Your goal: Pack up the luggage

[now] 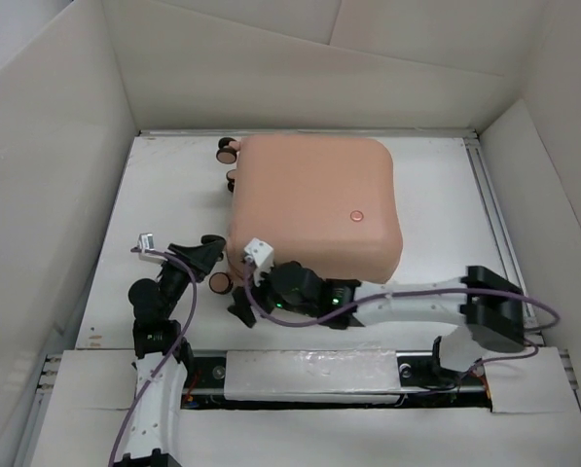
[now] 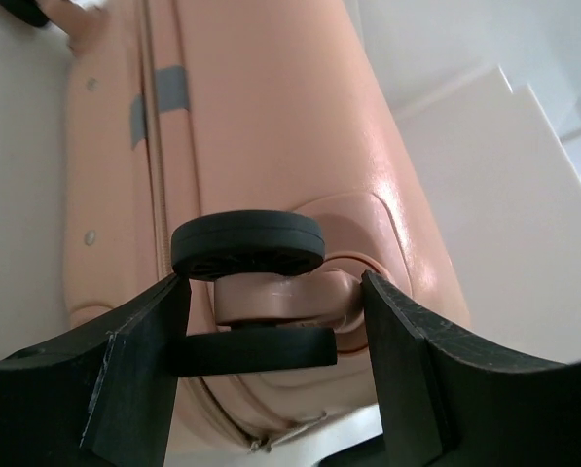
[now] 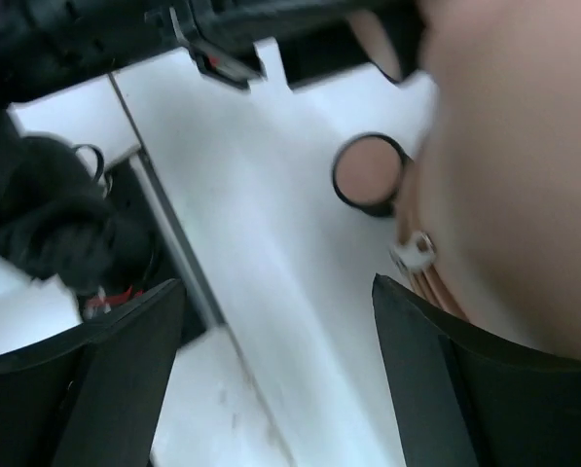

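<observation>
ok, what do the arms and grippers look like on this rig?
Left arm and right arm: white links, black joints, a purple cable each. Left gripper and right gripper: black, flat wedge-shaped fingers. Green lights on the right wrist.

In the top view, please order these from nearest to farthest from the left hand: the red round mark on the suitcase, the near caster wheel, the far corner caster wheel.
1. Near caster wheel: just beside the left hand, at the near left corner of the luggage.
2. Far corner caster wheel: at the far left corner.
3. Red round mark: on top of the shell, toward the right.
</observation>
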